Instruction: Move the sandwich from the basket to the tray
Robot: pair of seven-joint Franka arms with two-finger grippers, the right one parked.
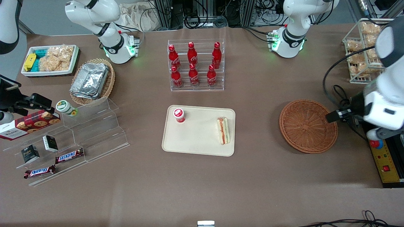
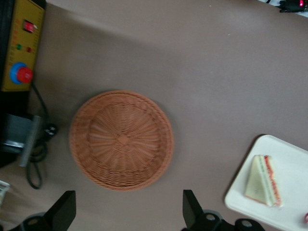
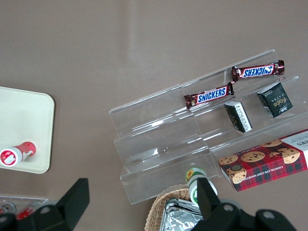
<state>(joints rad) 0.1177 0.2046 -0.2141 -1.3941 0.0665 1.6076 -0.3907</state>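
Clear acrylic steps (image 1: 79, 132) stand at the parked arm's end of the table, holding two Snickers bars (image 1: 69, 155), two small dark boxes (image 1: 50, 143), a red cookie box (image 1: 30, 124) and a green-lidded jar (image 1: 66, 108). Farther from the front camera than these sit a white bin (image 1: 49, 60) of bagged snacks and an oval wicker basket with foil containers (image 1: 91, 80).

Toward the middle of the table, a clear rack (image 1: 195, 64) holds six red cola bottles (image 1: 193, 75). Nearer the camera than the rack lies the cream tray (image 1: 195, 138). A small red-capped bottle (image 1: 179, 115) stands on it at the parked arm's end, and the sandwich (image 1: 223, 130) lies on it along the edge toward the working arm, its red and green filling showing; the wrist view shows the wedge (image 2: 263, 180) flat on the tray (image 2: 293, 163).

Toward the working arm's end, well apart from the tray, sits the round reddish-brown basket (image 1: 307, 126), with nothing inside it (image 2: 122, 139).

Over the table just beside that basket, toward the working arm's end, hangs the left gripper (image 2: 127, 211), its fingers (image 2: 62, 207) spread wide and holding nothing. A wire rack of bagged snacks (image 1: 363, 53) and a yellow control box (image 1: 386, 160) stand at that table end.
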